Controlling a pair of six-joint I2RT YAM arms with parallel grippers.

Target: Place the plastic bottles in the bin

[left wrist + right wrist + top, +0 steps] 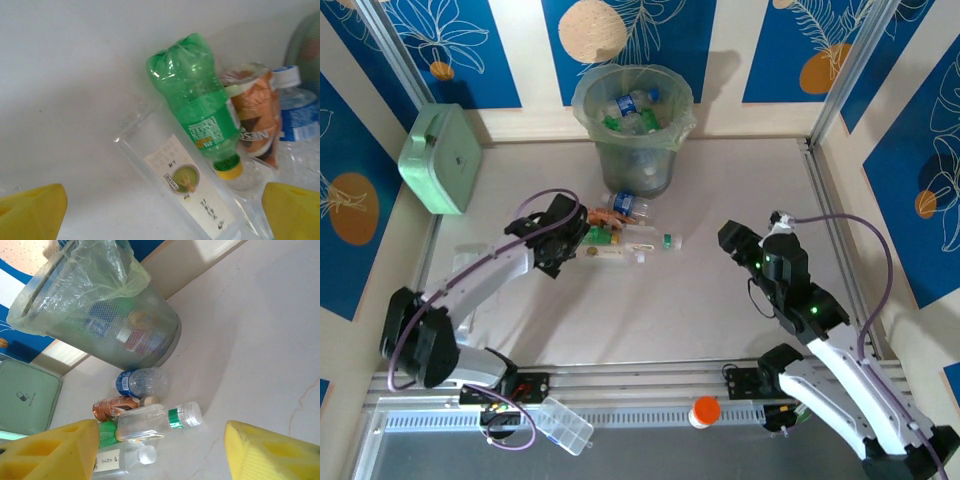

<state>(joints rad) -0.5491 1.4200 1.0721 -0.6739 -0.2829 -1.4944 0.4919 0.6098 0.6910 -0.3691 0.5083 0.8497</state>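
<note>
The bin stands at the back with several plastic bottles inside. In front of it lies a cluster: a blue-labelled clear bottle, a brown-orange one, a green one with a yellow cap, a clear one with a green band and a square clear one with a white label. My left gripper is open at the cluster's left end. The square bottle lies below its yellow pads, untouched. My right gripper is open and holds nothing, well to the right of the cluster.
A mint green box leans at the back left wall. An orange-capped white jar and a clear plastic case rest on the front rail. Metal frame posts border the table's sides.
</note>
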